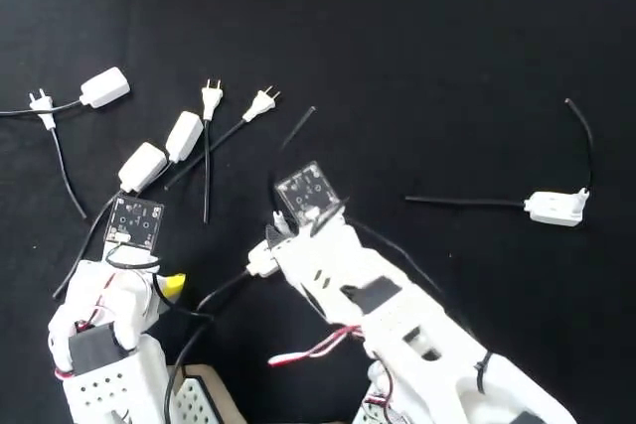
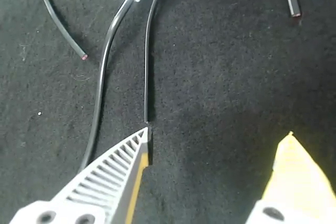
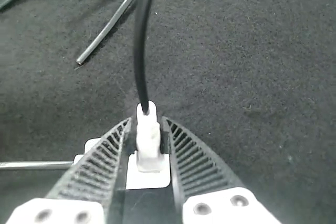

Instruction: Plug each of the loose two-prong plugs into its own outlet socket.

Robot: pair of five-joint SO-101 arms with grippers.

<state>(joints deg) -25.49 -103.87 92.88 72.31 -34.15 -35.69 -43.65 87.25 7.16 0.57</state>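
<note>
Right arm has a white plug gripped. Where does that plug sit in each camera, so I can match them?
High view: white plug at the tip of the right pincer, low and left of centre.
Right wrist view: white plug clamped between the fingers, its black cord leading away.
Left wrist view: left pincer open above loose cords.
Shared landmark: the black tablecloth.

Open cloth (image 1: 437,76) spans the middle; plugs (image 1: 212,98), sockets (image 1: 184,134) and cords (image 1: 207,171) crowd the left arm's side.
</note>
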